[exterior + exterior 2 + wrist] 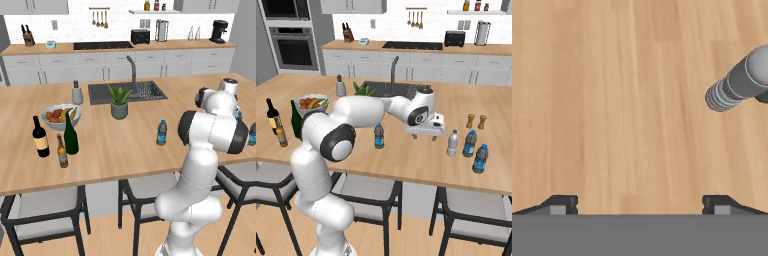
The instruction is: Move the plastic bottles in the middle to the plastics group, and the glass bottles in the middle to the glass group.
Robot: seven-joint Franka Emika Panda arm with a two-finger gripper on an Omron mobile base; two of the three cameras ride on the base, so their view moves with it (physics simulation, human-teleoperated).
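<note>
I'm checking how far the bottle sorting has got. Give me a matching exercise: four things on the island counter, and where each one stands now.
Things
1. green glass bottle
2. blue-capped bottle
3. clear bottle with white cap
4. potted plant

Places
A. just in front of the sink
B. alone in the middle of the counter
C. next to the wine bottle and the small brown bottle
D. beside the pair of blue-label bottles at the right end

Pairs: 1-C, 2-B, 3-D, 4-A
</note>
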